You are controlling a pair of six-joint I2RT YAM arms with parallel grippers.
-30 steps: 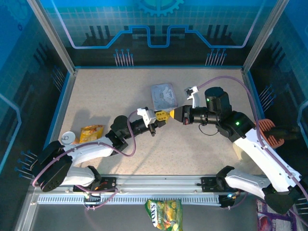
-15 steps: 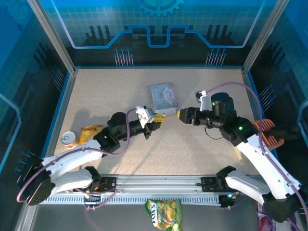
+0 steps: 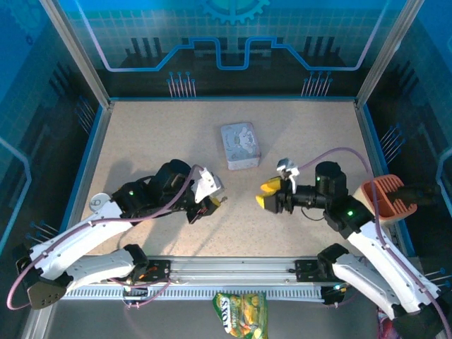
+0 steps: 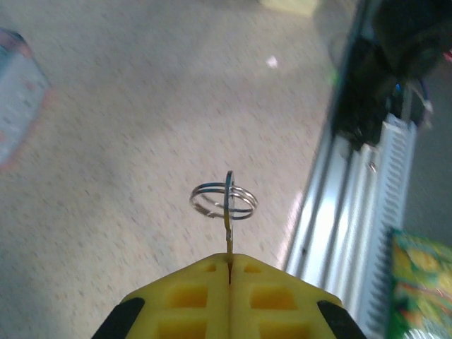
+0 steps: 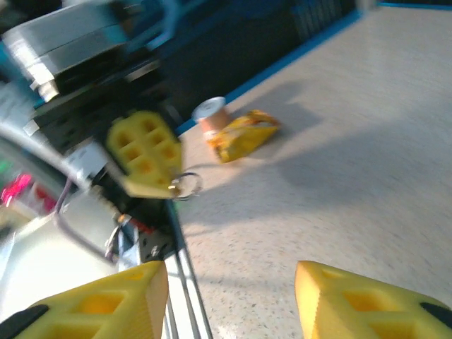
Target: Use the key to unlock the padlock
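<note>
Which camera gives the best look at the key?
Left wrist: the key stands close and sharp, edge-on with its ring, pinched in the left gripper. The right wrist shows it small and blurred; the top view, a mere speck.

the small can [image 3: 97,203] at the left edge of the table carries a pull tab on its pale top. the green and yellow snack bag [image 3: 241,315], on the near side of the rail, has dark letters on a white patch, too small to read for sure. the grey tin [image 3: 240,145], far of the middle, bears a printed picture with no legible words. a blue gear emblem [image 3: 234,8] stands at the top of the far wall.
</note>
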